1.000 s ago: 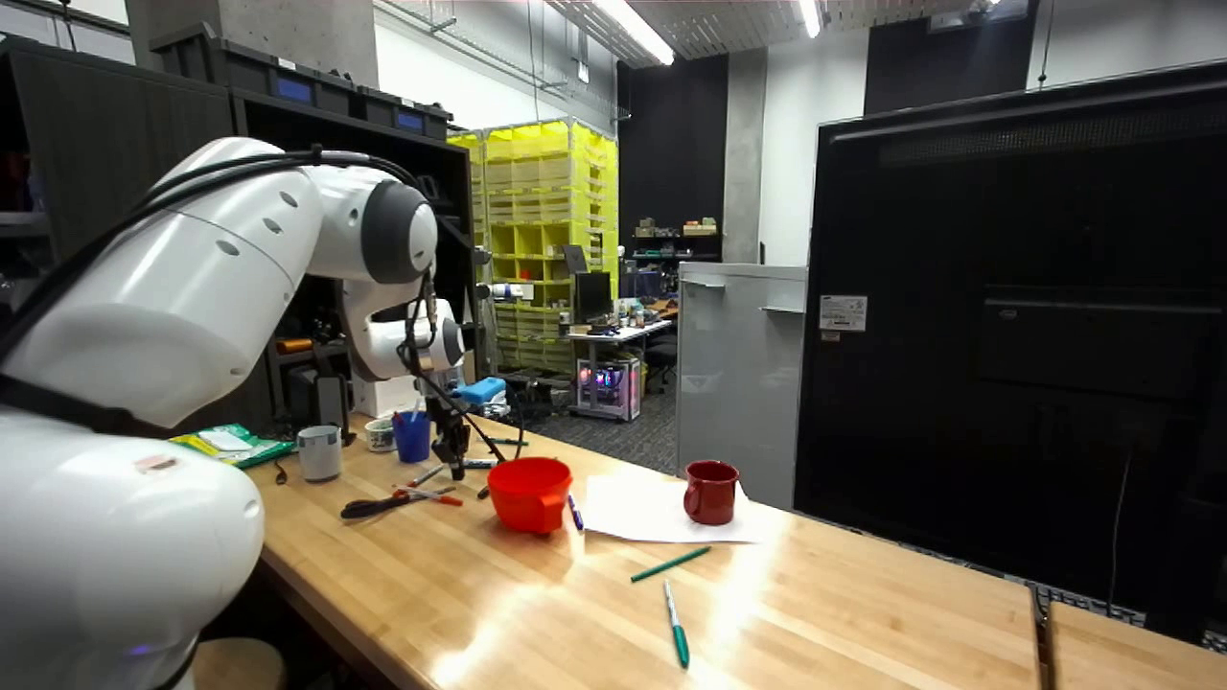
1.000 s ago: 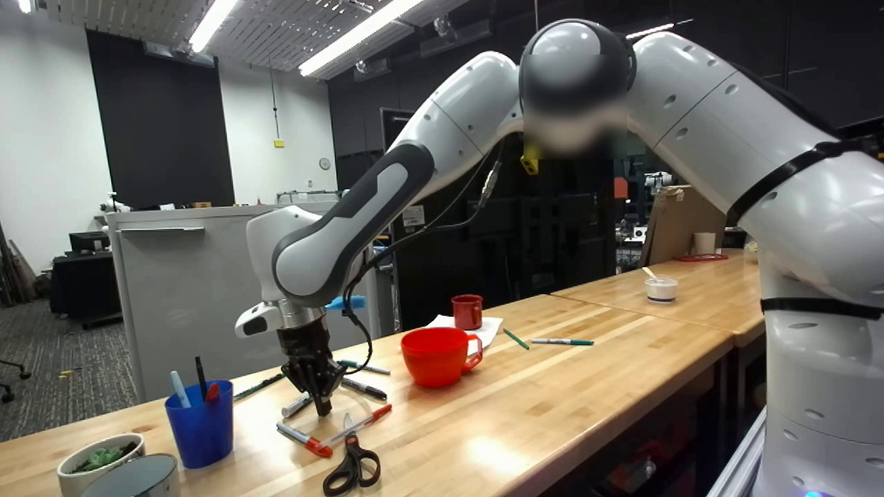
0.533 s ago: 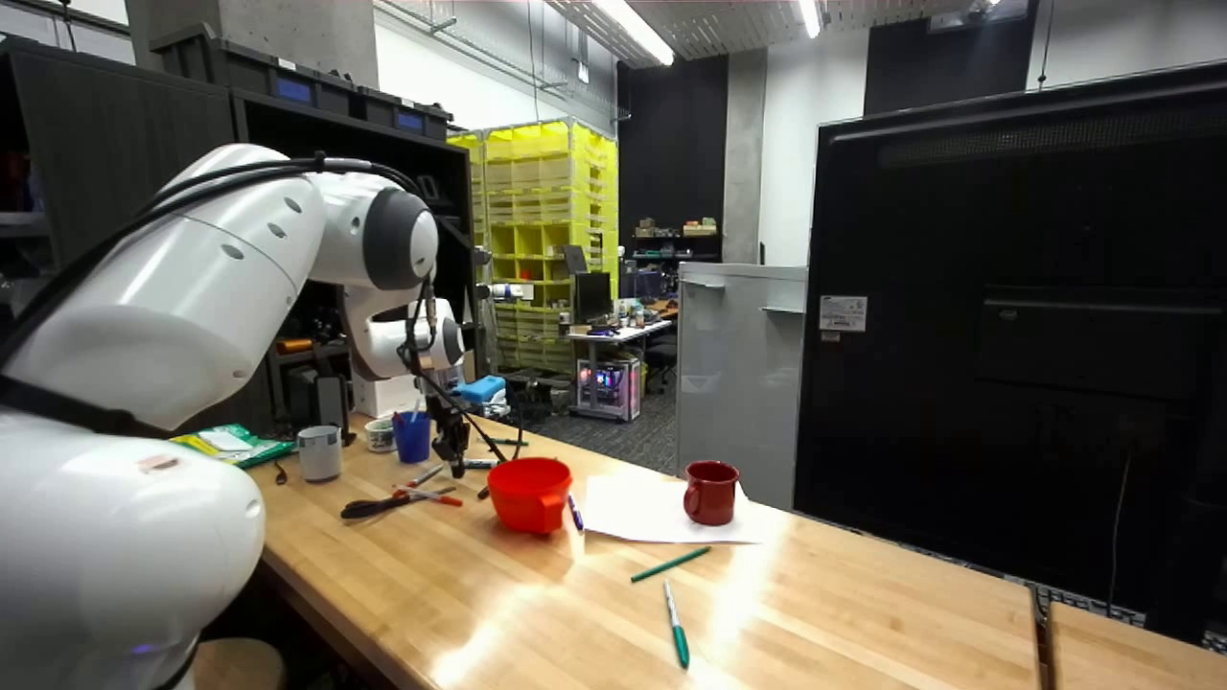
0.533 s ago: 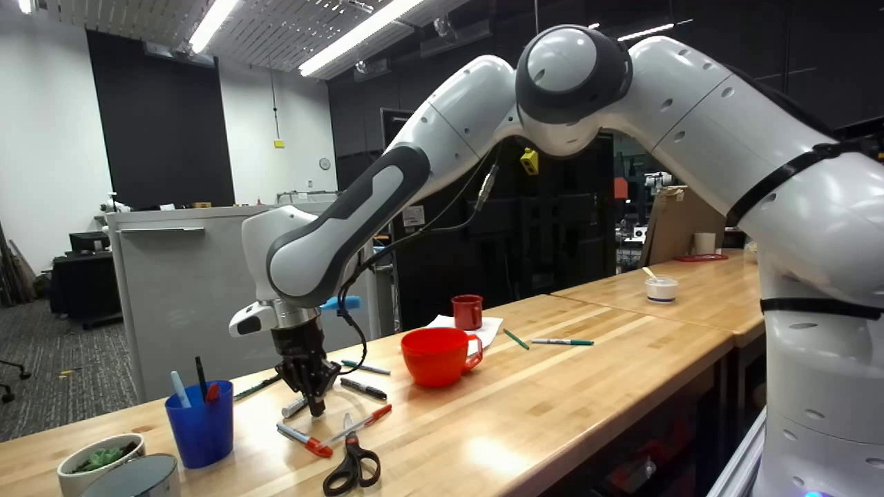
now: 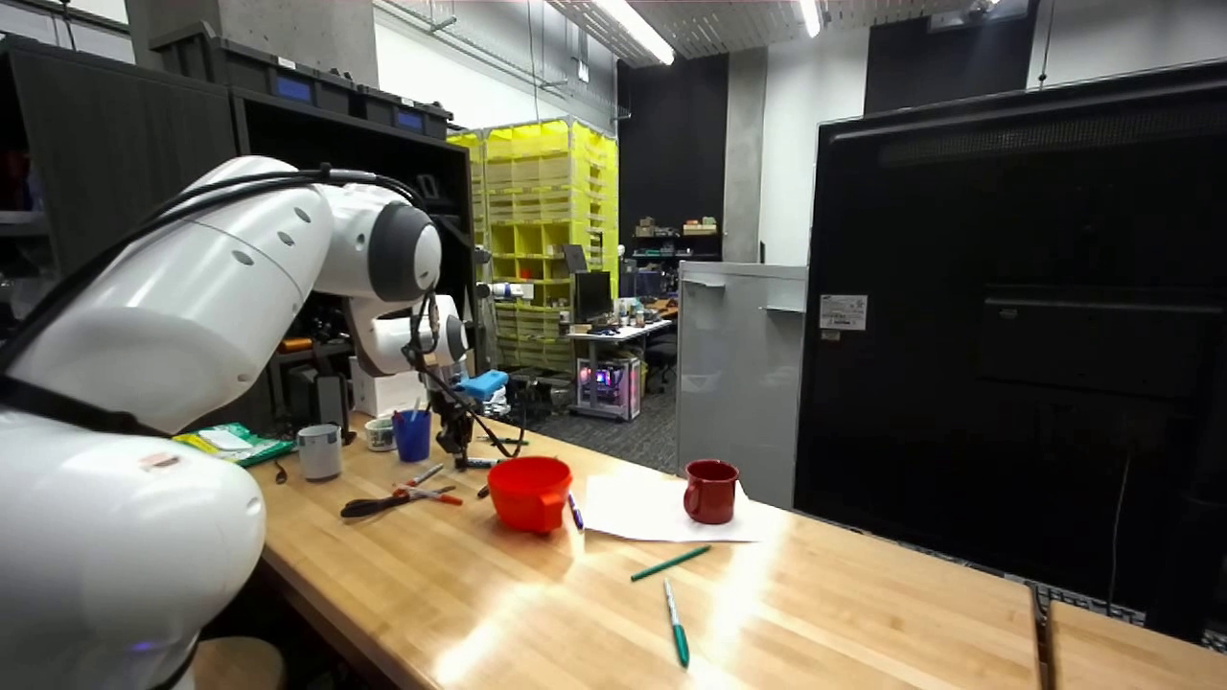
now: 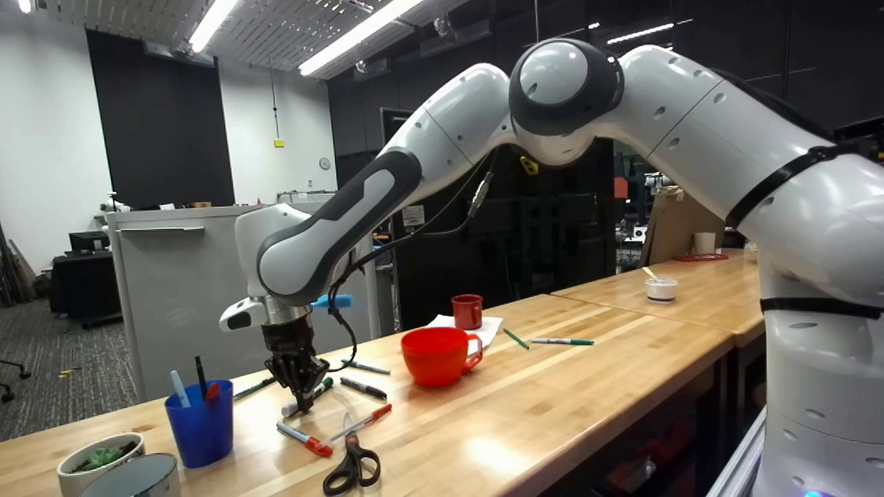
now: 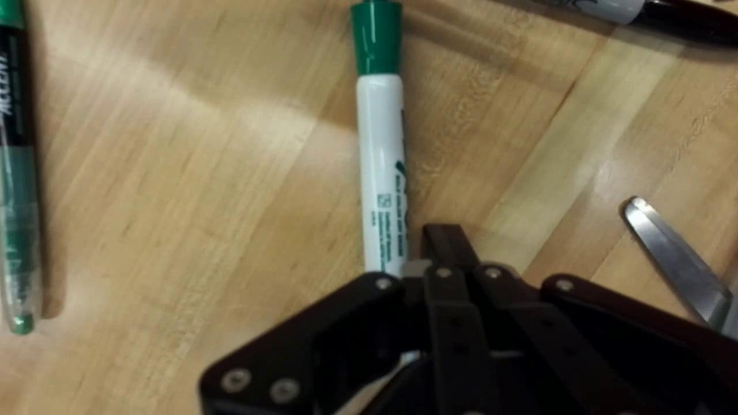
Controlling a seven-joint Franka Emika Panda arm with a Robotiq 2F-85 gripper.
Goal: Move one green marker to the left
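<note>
Several green pens lie on the table; I cannot tell which two are the look-alikes. A green marker (image 6: 563, 342) and a slimmer green one (image 6: 516, 339) lie past the red bowl; they also show in an exterior view (image 5: 677, 625) (image 5: 670, 563). A white marker with a green cap (image 7: 380, 161) lies by my gripper (image 7: 445, 245). My gripper also shows in both exterior views (image 6: 304, 408) (image 5: 460, 465). It is shut and empty, its tips low beside the white marker's body. The marker's lower end is hidden behind the gripper in the wrist view. A clear green pen (image 7: 21, 230) lies left.
A black marker (image 6: 362, 388), a teal pen (image 6: 366, 366), red pens (image 6: 304, 440) and scissors (image 6: 352, 468) lie near the gripper. A blue cup (image 6: 200, 424) of pens, a red bowl (image 6: 435, 357) and a red mug (image 6: 467, 312) stand on the table.
In an exterior view my gripper has moved left and slightly toward the table's far edge, and the arm has sunk a little. The white marker's green cap has come into sight beside it.
</note>
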